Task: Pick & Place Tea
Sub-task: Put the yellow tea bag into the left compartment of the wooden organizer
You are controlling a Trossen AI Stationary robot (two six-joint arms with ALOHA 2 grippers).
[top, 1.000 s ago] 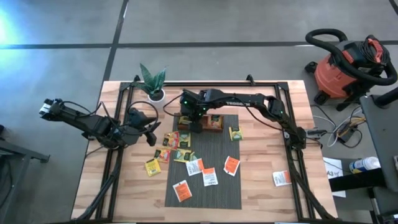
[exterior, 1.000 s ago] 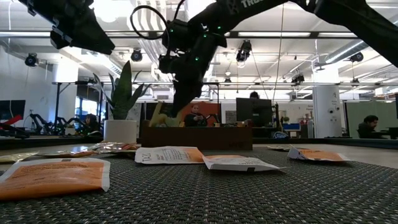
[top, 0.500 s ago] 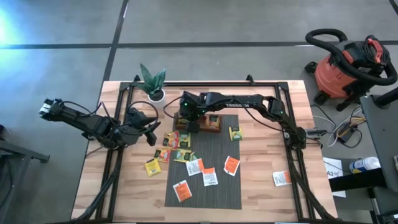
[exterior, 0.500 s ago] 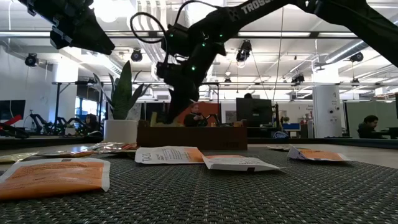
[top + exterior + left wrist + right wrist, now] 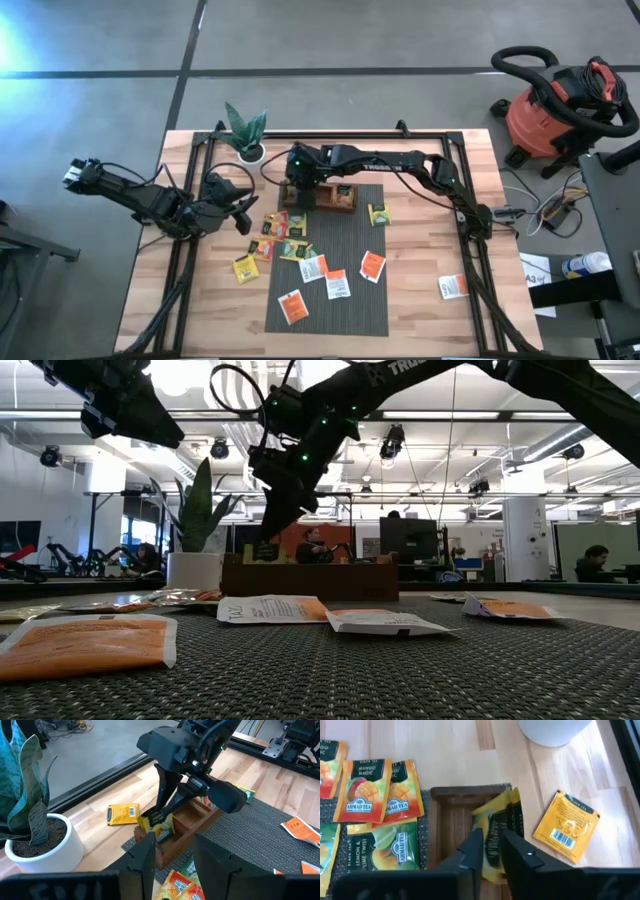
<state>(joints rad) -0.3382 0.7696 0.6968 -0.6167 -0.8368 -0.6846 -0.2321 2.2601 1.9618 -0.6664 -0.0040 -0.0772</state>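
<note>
The tea is several small square sachets spread over the grey mat and the wood around it. A brown wooden tray lies at the mat's far edge. A yellow sachet stands on edge in the tray's left end compartment, leaning on its wall. My right gripper points steeply down over that compartment, slightly open, a finger on either side of the sachet's top. My left gripper hovers open and empty left of the mat, above the table. My right gripper comes at the yellow sachet's upper edge from above, slanting, with a narrow gap between its fingers. The sachet rests in the tray's end compartment. Whether the fingers touch it, I cannot tell.
Another yellow sachet lies flat on the wood beyond the tray's left end, near the white plant pot. Mango and lemon sachets lie beside the tray. One sachet lies near the right frame rail.
My right gripper has tilted further from straight down over the tray's left end. The yellow sachet, which stuck out tilted above the tray's rim a second ago, has sunk into the end compartment.
</note>
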